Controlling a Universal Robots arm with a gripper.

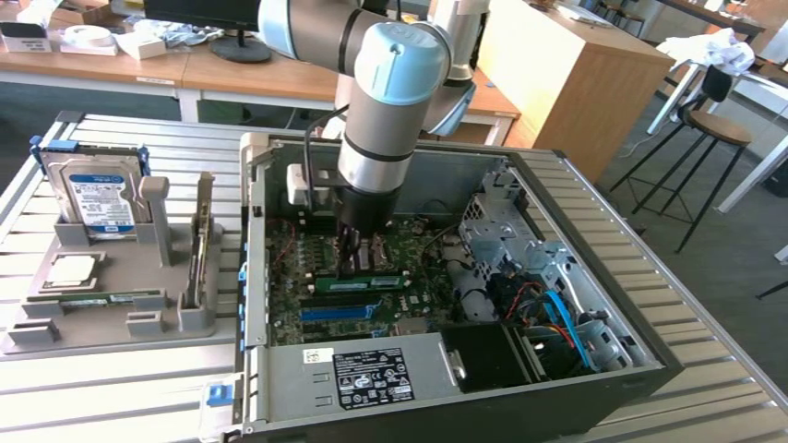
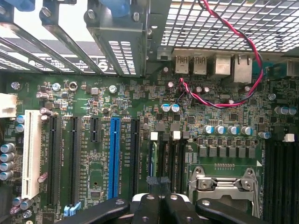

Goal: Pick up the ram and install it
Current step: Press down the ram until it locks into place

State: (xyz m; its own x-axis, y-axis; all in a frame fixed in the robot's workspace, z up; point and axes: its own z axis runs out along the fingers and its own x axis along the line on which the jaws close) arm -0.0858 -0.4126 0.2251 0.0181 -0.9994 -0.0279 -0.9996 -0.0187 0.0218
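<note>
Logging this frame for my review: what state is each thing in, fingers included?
fingers: shut, down at the ram.
ram: on edge on the motherboard.
computer case: side open.
hard drive: upright in the holder.
expansion card: standing on edge.
processor chip: lying flat.

I count one computer case, one hard drive at upper left, two ram sticks, one stool, and my one end effector.

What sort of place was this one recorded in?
Probably a robotics lab or workshop: an open computer case lies on a slatted metal bench, a grey fixture holds parts including a hard drive, with wooden desks and stools behind.
</note>
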